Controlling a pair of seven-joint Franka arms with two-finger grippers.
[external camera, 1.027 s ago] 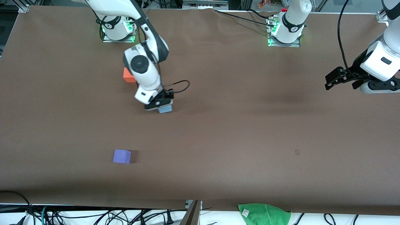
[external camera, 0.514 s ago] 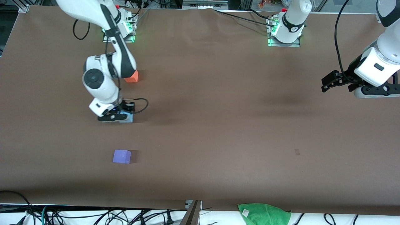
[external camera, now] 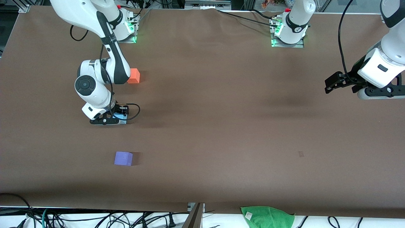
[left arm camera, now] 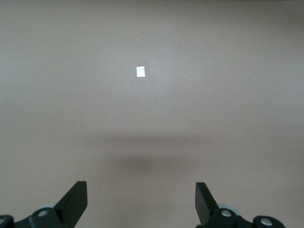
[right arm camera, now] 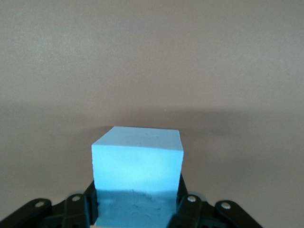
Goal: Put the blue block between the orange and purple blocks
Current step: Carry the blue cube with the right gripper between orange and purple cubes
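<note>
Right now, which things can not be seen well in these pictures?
- Front view: most of the blue block is hidden under the right gripper.
- Front view: one side of the orange block is covered by the right arm.
- Right wrist view: whether the blue block rests on the table; its underside is cut off by the fingers.
- Left wrist view: the small white mark is too small to identify.

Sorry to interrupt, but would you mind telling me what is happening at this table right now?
The right gripper is shut on the blue block, holding it low over the table in the stretch between the orange block and the purple block. The orange block lies farther from the front camera and the purple block nearer. The blue block has not been let go yet. The left gripper waits open over the left arm's end of the table, holding nothing.
</note>
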